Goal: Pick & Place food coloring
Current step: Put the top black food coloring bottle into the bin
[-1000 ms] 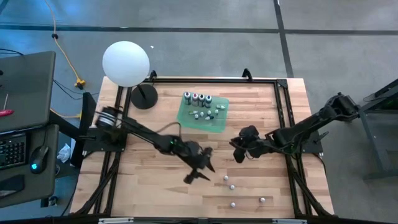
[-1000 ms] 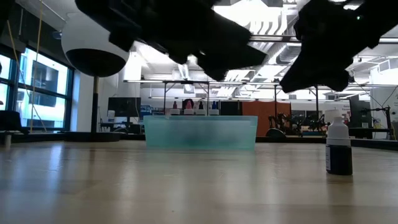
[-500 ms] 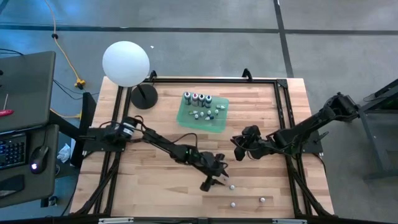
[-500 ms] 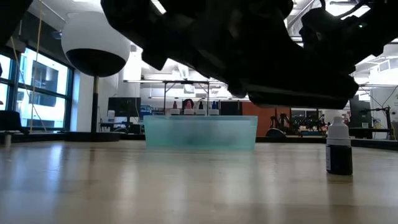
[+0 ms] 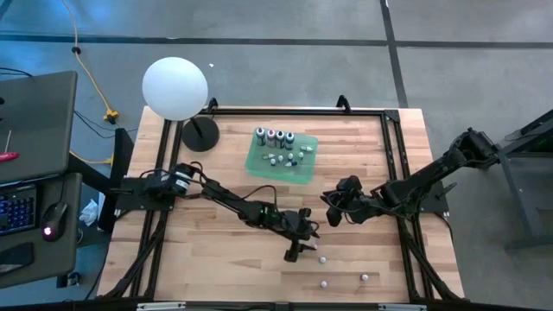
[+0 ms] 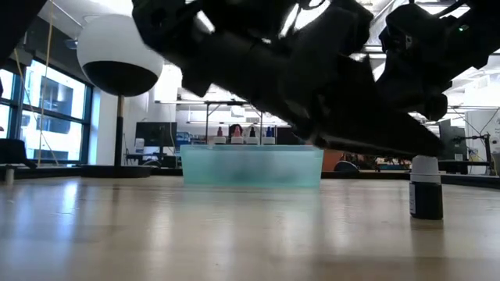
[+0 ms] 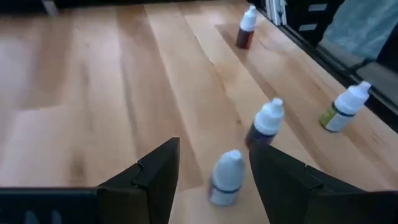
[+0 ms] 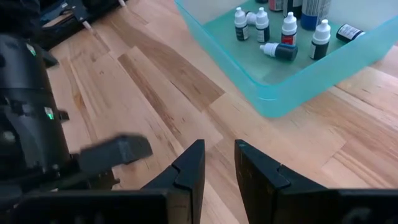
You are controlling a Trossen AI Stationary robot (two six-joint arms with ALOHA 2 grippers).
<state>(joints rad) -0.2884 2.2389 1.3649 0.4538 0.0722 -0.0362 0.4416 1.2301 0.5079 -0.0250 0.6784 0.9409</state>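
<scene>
On the wooden bench (image 5: 216,259), the largest thing is the white globe lamp (image 5: 175,87) at the far left corner, then the teal tray (image 5: 282,156) near the far edge, already holding many food coloring bottles (image 8: 261,25). Four more tiny bottles stand loose near the front edge; the nearest bottle (image 7: 226,178) sits just ahead of the left tool (image 5: 298,250), between its two fingers, which stand wide apart and hold nothing. The right tool (image 5: 335,210) waits well apart over the middle of the bench, its fingers nearly together and empty.

The risk I see is a tip-over: the bottle is small, narrow and top-heavy looking, and a second bottle (image 7: 266,124) stands just beside it, so a finger coming in slightly off line could knock either one down or pinch both.

The bottles have white pointed caps over dark or coloured bodies; the nearest looks greyish-purple and stands upright.
</scene>
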